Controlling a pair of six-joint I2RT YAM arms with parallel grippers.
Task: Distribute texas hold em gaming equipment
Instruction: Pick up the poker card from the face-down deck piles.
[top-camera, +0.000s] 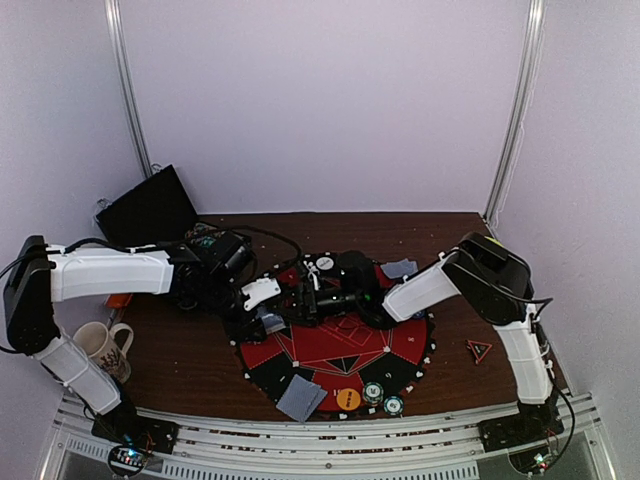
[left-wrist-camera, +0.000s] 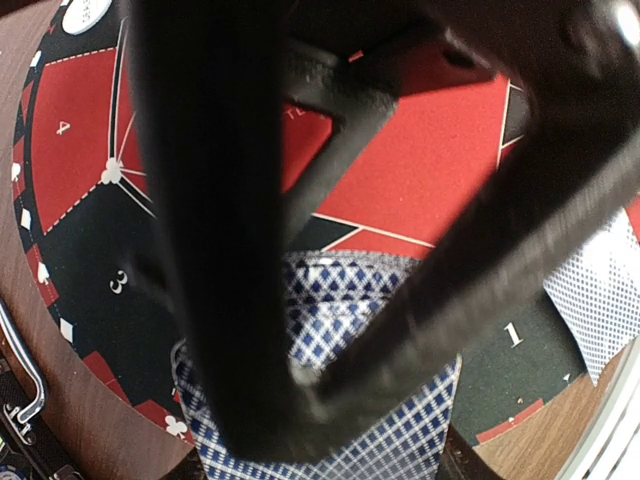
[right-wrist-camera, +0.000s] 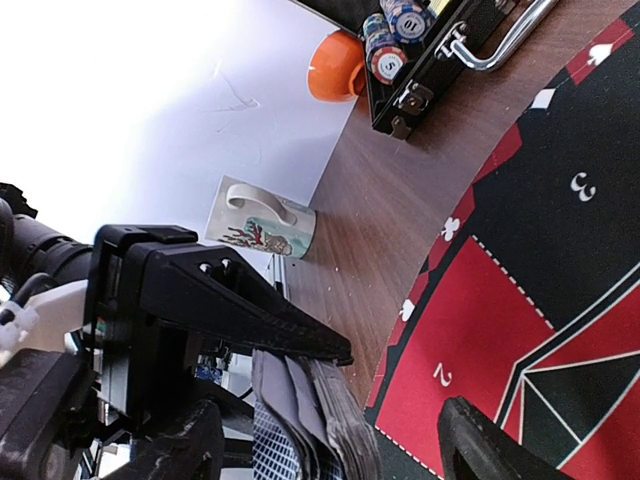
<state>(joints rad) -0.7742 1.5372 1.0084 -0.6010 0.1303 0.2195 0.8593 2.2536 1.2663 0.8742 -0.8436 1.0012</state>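
A round red and black mat (top-camera: 340, 345) lies in the middle of the brown desk (top-camera: 200, 350). Above its left part, the left tool (left-wrist-camera: 300, 390) is pinched on a deck of cards (left-wrist-camera: 400, 440) with blue-checked backs, its dark fingers (left-wrist-camera: 200, 250) on either side of the deck. The right tool (top-camera: 303, 302) faces it from the right with its jaws spread wide on either side of the deck, and one finger (right-wrist-camera: 480, 450) stands clear of the cards. A small pile of cards (top-camera: 300, 398) lies at the mat's near edge. Just right of it sit an orange disc (top-camera: 348, 398) and two short chip stacks (top-camera: 383, 398). More cards (top-camera: 398, 268) rest at the far right of the mat, and a white disc (top-camera: 322, 263) lies at its far edge. An open black case (top-camera: 150, 210) stands at the far left of the desk, with several chip stacks (right-wrist-camera: 388, 55) still inside it. An orange bowl (right-wrist-camera: 335, 65) sits beside the case, and its inside is hidden. A white mug (top-camera: 100, 345) stands upright near the left arm's base, and its contents cannot be told.
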